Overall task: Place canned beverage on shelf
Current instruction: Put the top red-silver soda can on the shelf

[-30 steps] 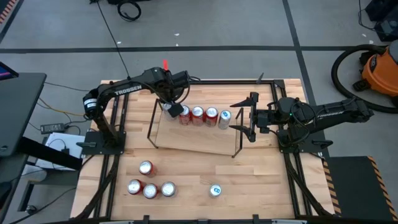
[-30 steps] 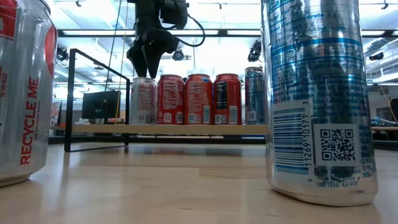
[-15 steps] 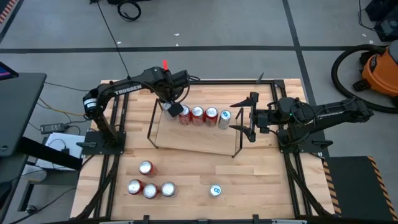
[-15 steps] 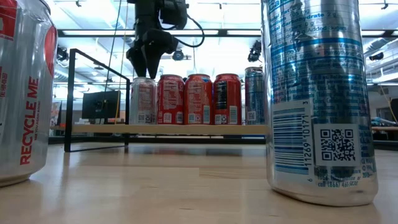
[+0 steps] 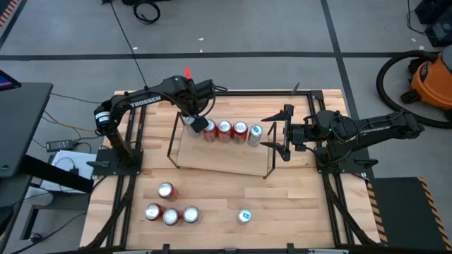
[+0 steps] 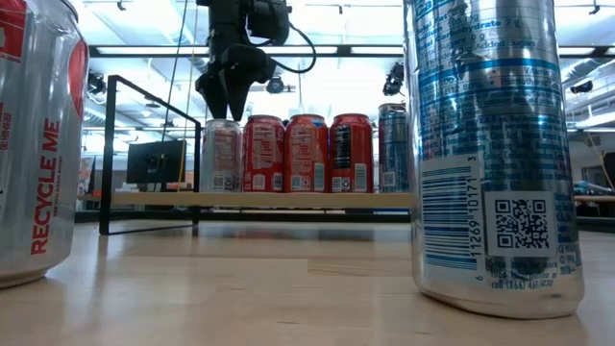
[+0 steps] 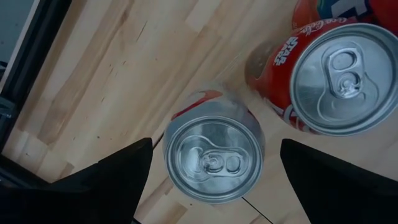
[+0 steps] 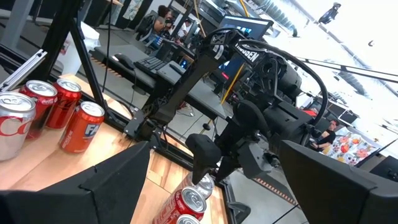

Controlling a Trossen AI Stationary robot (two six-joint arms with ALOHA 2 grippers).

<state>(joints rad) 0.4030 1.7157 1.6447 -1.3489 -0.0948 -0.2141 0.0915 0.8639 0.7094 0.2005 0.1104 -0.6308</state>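
Observation:
The shelf [image 5: 224, 156], a small light-wood board with black wire ends, lies mid-table. A row of cans stands on it. The leftmost is a silver and red can [image 7: 213, 162], also seen in the low view [image 6: 223, 156]. It stands upright on its base next to a red can [image 7: 339, 78]. My left gripper [image 6: 229, 108] hangs just above it, pointing down and open, one finger on either side of the can's top and apart from it. My right gripper [image 5: 272, 132] waits at the shelf's right end, level, open, with nothing between its fingers.
Three more red cans [image 5: 224, 129] and a silver-blue can [image 5: 255, 134] fill the row to the right. Several loose cans stand near the table's front edge: a group at the left [image 5: 170, 215] and a blue-silver one [image 5: 244, 216]. Black rails run along the table's sides.

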